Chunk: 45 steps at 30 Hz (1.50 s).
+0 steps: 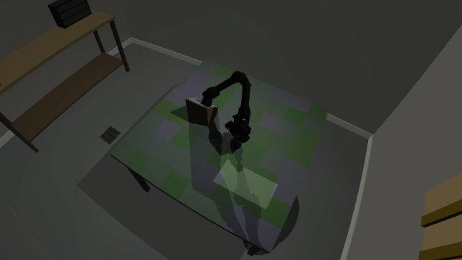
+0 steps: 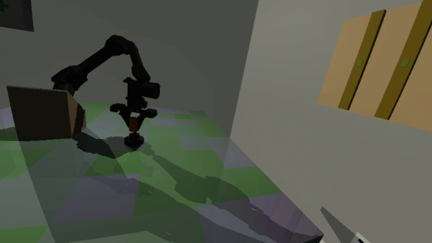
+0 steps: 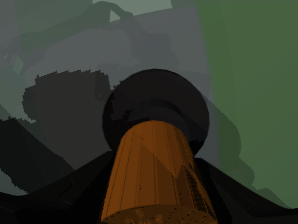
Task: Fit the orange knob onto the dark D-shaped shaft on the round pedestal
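The orange knob (image 2: 133,124) (image 3: 152,170) is upright between the fingers of my gripper (image 2: 133,125), which is shut on it. The dark round pedestal (image 1: 235,145) (image 2: 133,141) (image 3: 156,85) stands on the table directly below. In the exterior view a small gap shows between the knob's underside and the pedestal, with a short dark piece of shaft in it. In the wrist view the knob's lower end covers the pedestal's middle and hides the shaft. The flat sides of hole and shaft are not visible.
A brown box-like block (image 1: 197,113) (image 2: 42,115) stands on the patchwork table (image 1: 141,159) (image 2: 169,189) beside the arm's base. Shadows of the arm fall across the table. A wooden shelf bench (image 1: 54,37) is off to the left.
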### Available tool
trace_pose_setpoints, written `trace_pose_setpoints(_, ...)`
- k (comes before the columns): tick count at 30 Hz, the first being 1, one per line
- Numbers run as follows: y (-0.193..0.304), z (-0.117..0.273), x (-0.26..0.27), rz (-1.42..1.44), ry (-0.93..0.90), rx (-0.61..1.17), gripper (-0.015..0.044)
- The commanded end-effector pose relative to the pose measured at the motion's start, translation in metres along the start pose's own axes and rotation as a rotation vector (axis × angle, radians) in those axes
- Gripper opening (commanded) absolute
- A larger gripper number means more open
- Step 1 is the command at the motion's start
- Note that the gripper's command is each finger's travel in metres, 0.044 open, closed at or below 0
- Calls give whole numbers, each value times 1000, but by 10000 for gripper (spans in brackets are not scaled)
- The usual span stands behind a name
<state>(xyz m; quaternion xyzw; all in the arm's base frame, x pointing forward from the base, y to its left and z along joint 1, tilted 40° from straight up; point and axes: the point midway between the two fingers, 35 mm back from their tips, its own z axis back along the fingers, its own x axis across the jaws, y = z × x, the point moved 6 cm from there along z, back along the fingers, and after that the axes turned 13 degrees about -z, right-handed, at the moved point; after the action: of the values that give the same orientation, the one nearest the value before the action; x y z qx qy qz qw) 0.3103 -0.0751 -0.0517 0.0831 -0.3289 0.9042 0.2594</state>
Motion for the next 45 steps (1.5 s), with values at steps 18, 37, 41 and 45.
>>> trace_pose_setpoints(18, -1, 0, -3, 185, 7, -2, 0)
trace_pose_setpoints(37, 0, -2, 1, 185, 7, -2, 0)
trace_pose_setpoints(41, 0, -3, 0, 185, 7, -2, 0)
trace_pose_setpoints(45, 0, -2, 0, 185, 7, -2, 0)
